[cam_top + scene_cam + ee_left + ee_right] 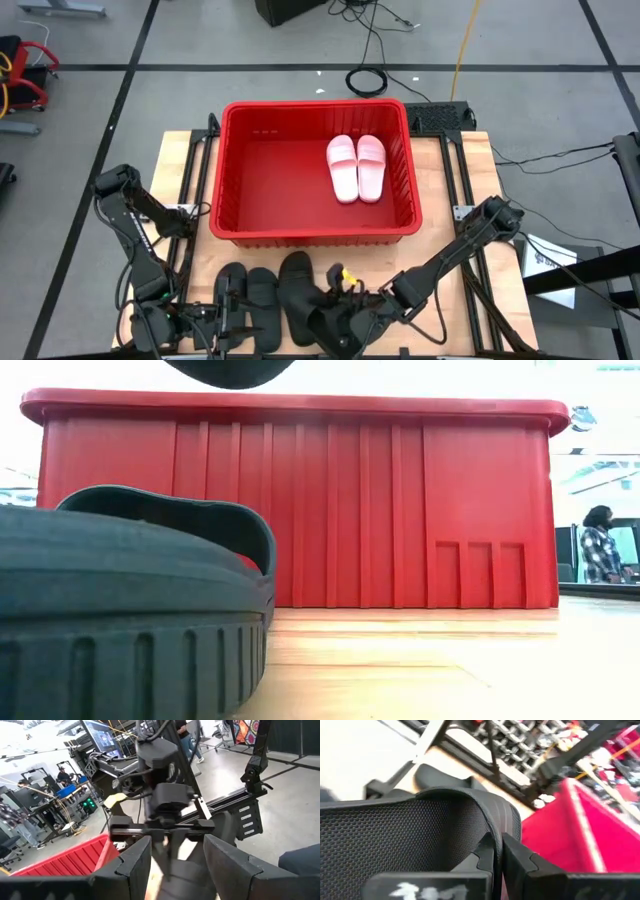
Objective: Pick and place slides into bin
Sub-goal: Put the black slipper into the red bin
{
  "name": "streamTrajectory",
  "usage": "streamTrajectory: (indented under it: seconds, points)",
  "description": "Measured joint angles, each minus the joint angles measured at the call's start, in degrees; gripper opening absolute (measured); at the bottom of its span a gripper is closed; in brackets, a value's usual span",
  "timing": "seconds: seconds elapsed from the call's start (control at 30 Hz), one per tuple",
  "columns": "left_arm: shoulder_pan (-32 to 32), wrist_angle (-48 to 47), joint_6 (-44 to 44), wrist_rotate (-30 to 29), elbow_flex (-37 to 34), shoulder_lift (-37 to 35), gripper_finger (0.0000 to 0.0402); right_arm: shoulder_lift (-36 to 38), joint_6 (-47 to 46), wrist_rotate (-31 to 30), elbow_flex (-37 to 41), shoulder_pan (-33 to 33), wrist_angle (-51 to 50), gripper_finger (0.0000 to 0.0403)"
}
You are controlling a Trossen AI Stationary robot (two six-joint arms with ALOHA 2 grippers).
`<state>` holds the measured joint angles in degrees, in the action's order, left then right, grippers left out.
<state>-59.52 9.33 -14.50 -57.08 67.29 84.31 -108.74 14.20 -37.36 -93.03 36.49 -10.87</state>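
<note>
Two pale pink slides (357, 166) lie side by side, soles down, in the red bin (240, 170). Several black slides (248, 296) lie at the table's near edge in front of the bin; one fills the low view's left (120, 610). My right gripper (340, 312) is shut on a black slide (300, 290) near the middle of that edge. My left gripper (225, 322) is open over the left black slides and faces the right gripper; its fingers (135, 867) hold nothing. My right gripper pinches the black slide's wide strap at its edge (495, 837) between its two fingers (520, 862), one finger on the mesh-lined inner side and one on the outer side. The slide is clear of the table.
The bin's tall near wall (330, 510) stands just behind the black slides. Bare wood (420, 660) lies between the slides and the bin. Beyond the table stand frames, cables and a person (600, 545) in the room.
</note>
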Motion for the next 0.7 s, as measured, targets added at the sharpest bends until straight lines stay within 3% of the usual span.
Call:
streamTrajectory:
  seconds: [0.27, 0.47, 0.7]
  points:
    - [2.2, 0.5, -0.1, -1.1, 0.0, -3.2, 0.0189, 6.6, 0.2, -1.9, 0.0, -2.2, -0.5, 0.001]
    - [6.0, -4.6, 1.1, -1.1, -0.1, -9.0, 0.0189, 12.6, 1.7, -2.0, 0.0, -4.5, -2.0, 0.001]
    - [11.6, -14.0, 5.1, -0.4, -0.1, -16.1, 0.0189, 16.7, 9.5, -8.0, 0.0, -8.6, -2.3, 0.001]
